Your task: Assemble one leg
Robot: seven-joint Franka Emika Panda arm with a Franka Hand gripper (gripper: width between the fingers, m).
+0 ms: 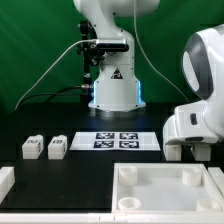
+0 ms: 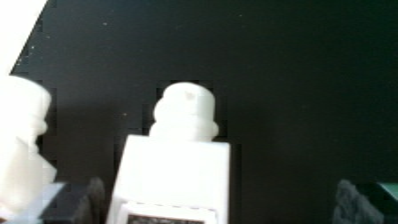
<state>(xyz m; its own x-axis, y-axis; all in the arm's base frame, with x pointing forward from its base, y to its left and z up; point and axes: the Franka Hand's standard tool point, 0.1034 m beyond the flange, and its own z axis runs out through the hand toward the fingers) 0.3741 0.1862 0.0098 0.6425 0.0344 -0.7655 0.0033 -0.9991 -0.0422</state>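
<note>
Nearest to the wrist camera we see the gripper (image 2: 217, 198). Its two dark fingers (image 2: 71, 200) stand wide apart, so it is released and grasps nothing. Between them the leg (image 2: 175, 165) lies on the black table (image 2: 285, 80). It is not in the middle of the gap: it is just beside one finger and well apart from the other.

This is, in our judgement, the main danger. If the jaws close from here, the near finger will meet the leg first and may push or turn it, and the hold will then be crooked. A crooked leg will not enter well into a socket of the panel (image 1: 165, 185). A second white piece (image 2: 22, 140) also stands near the leg, on the side of the near finger, and we think that finger could knock it if the hand goes lower.

The leg is a stubby white block. It has a rounded peg at its far end and a black-and-white tag on the face close to the fingers. The tag is cut by the picture edge and blurred. The plastic looks smooth, so it may slip in a weak hold.

Farther away, in the exterior view, the panel lies in front. Behind it are two more legs (image 1: 32, 148) at the exterior view's left, then the marker board (image 1: 118, 140), and last the arm's base (image 1: 112, 90). We cannot find our leg in that view; probably the arm covers it.
</note>
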